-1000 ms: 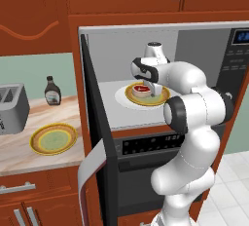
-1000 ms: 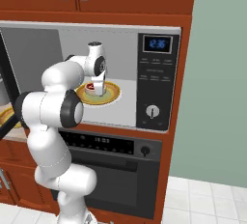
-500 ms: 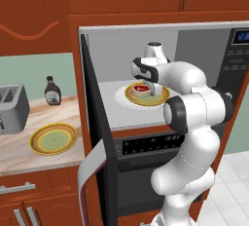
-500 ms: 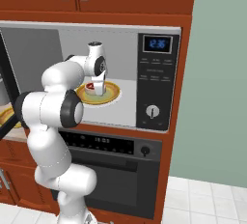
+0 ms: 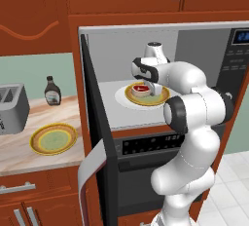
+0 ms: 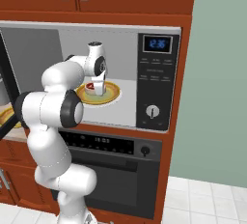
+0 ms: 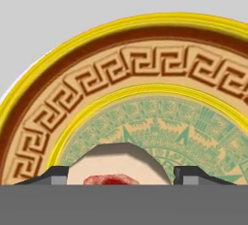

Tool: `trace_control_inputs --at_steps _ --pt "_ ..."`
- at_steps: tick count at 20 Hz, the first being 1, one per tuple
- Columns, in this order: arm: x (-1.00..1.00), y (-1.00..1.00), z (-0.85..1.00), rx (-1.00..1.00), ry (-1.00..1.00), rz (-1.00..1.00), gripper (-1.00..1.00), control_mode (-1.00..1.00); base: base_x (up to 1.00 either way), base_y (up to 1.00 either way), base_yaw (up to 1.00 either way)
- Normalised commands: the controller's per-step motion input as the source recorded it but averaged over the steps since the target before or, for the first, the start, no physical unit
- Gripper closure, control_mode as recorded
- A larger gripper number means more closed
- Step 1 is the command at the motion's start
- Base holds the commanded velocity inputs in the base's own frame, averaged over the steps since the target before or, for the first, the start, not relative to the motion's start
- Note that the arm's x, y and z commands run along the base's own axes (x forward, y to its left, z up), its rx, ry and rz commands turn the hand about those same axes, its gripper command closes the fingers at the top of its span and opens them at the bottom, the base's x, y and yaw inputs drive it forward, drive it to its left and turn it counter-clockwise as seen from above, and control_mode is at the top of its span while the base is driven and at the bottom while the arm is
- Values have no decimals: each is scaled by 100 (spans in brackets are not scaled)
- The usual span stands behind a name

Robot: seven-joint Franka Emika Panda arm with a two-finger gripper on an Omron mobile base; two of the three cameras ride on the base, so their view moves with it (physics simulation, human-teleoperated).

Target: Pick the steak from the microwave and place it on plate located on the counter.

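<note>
Hand view looks down on a patterned dish [image 7: 145, 73] with a yellow rim, brown key-pattern band and pale green centre; the steak [image 7: 118, 166] lies at its lower edge, pale fat up and a red patch just visible, directly between the two dark fingertips [image 7: 55, 175] of the pincer [image 7: 118, 178]. The tips flank the meat on both sides, but whether they press it cannot be told. Left base view shows the microwave [image 5: 204, 49] with its dark door [image 5: 99, 137] swung wide, the white arm reaching in, and the pincer [image 5: 147, 91] pointing down onto the steak [image 5: 141, 89], which sits on the dish ringed by a white disc [image 5: 124, 98] on the oven floor. On the table [image 5: 14, 152] outside, the plate [image 5: 53, 139] lies near the front edge, a grey toaster [image 5: 12, 107] at the left edge and a dark sauce bottle [image 5: 52, 91] by the back wall.
</note>
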Motion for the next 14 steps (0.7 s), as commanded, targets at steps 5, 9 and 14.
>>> trace_control_inputs --at_steps 5,9,14 --pt "-3 3 0 0 -1 0 100 -100 0 0 0" --pt "-11 1 0 0 -15 5 100 -100 0 0 0" --pt "-39 -5 25 0 -6 5 100 -100 0 0 0"
